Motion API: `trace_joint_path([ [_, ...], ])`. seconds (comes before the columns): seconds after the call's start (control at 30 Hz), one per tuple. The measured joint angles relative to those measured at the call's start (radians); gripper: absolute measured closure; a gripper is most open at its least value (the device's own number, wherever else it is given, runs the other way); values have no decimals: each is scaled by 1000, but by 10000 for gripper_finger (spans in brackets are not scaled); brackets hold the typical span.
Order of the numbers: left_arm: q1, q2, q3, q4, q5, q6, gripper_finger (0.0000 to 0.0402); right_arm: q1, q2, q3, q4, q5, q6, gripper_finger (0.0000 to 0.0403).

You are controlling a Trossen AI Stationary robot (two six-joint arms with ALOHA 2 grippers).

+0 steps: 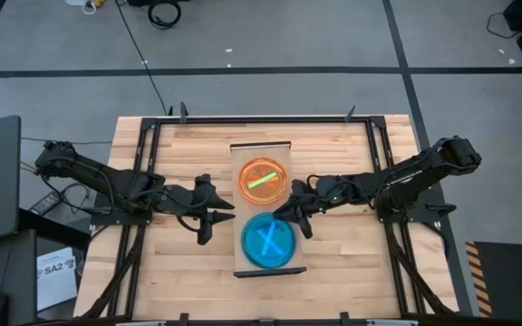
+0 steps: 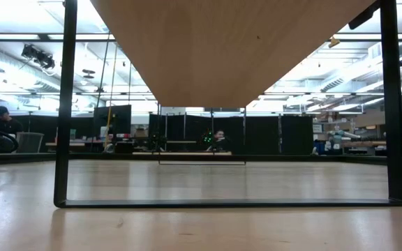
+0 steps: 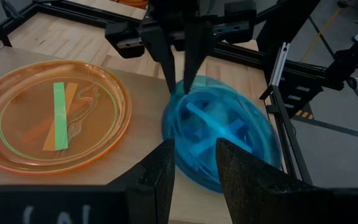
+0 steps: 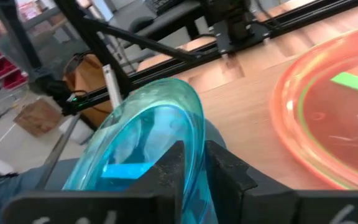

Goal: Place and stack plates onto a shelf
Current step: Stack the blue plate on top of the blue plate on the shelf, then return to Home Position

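The shelf [image 1: 261,152] stands in the middle of the table, and the low view shows only its underside [image 2: 236,49]. An orange plate [image 1: 264,180] lies flat on its far half, with a green strip showing through it. A cyan blue plate [image 1: 268,240] sits on the near half. My right gripper [image 1: 290,217] is at that plate's right rim, shut on it. My left gripper [image 1: 220,215] is open just off the shelf's left edge, its fingers [image 3: 166,171] pointing at the blue plate [image 3: 219,134] without touching it. A second blue plate lies under the held one. My right gripper holds the blue plate by its rim [image 4: 188,134], pinched between the two fingers, one on the upper face and one beneath. The fingers [image 3: 182,62] come slanting down from the table's right. The plate is tilted, its held side raised, its opposite side low over the shelf.
Dark frame rails [image 1: 152,172] run along the table on both sides of the shelf. Bare table top [image 1: 179,272] lies to the left and right of the shelf. People sit far back in the room [image 2: 218,139].
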Motion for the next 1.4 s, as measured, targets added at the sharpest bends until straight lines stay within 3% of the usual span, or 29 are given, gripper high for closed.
trace_joint_path([
  [0.23, 0, 0, 0, 0, 0, 0, 278, -11, 0, 0, 0, -70, -12, 296],
  [1.0, -9, 0, 0, 0, -9, 57, 278, -93, -4, 0, -1, -124, -23, 292],
  [1.4, -113, -4, 0, -40, -178, 170, 278, -103, -218, -1, -54, -124, -127, 292],
])
